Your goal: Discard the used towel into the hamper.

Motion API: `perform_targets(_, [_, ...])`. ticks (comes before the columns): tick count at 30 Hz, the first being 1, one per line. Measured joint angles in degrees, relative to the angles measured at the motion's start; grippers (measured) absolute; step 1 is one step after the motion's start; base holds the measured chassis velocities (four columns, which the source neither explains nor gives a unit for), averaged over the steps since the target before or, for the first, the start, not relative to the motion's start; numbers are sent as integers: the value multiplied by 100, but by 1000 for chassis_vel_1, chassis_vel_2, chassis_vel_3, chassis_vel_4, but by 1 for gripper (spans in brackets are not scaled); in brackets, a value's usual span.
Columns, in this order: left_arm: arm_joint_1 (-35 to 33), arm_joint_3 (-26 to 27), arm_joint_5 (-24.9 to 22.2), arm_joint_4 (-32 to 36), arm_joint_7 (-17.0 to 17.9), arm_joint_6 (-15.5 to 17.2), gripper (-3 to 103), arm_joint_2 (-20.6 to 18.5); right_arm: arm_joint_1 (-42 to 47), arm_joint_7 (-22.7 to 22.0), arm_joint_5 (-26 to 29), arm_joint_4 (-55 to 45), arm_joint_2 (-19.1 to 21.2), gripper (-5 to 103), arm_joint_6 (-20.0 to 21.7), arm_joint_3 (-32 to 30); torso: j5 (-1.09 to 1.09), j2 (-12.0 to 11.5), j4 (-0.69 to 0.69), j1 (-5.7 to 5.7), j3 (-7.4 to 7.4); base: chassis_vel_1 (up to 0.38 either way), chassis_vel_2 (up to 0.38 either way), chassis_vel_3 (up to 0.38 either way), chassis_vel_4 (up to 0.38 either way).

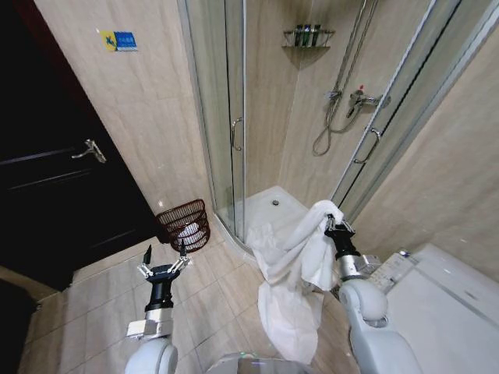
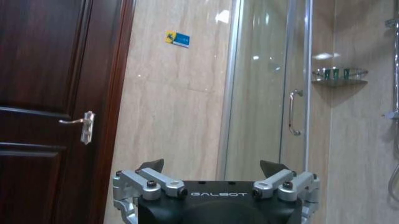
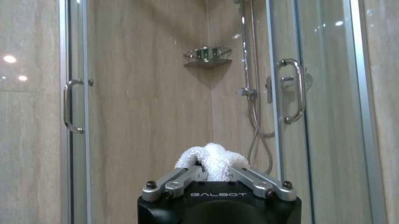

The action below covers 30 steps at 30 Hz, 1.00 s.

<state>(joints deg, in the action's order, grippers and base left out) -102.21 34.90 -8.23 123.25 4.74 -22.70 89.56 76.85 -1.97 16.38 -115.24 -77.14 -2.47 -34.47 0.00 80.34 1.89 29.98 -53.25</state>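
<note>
A large white towel (image 1: 292, 284) hangs from my right gripper (image 1: 331, 222), which is shut on its top fold; the cloth drapes down to the tiled floor in front of the shower. In the right wrist view a bunch of towel (image 3: 212, 161) sticks up between the closed fingers (image 3: 177, 179). The hamper (image 1: 185, 224), a dark red-brown wire basket with something white inside, stands on the floor against the wall, left of the shower door. My left gripper (image 1: 165, 261) hovers open just in front of the hamper, holding nothing; its spread fingers (image 2: 156, 177) show in the left wrist view.
A glass shower enclosure (image 1: 234, 125) with a white tray stands ahead. A dark wooden door (image 1: 54, 179) is on the left, and a white toilet (image 1: 437, 304) sits at the right. Tiled floor lies open between the hamper and the towel.
</note>
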Motion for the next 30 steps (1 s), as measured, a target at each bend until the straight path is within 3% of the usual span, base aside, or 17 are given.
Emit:
perform_targets(8, [42,-69,89,-72,-9,-7,100,82,50,-25,333,-298,111,4,255,116,-1,0,0,0,0,0,0,0,0])
perform_targets(30, [26,-57,137,-156,-1,-93,100,114,259,-6,85,-910,54,4,259,345,0,0,1,0,0,90,93,93,95])
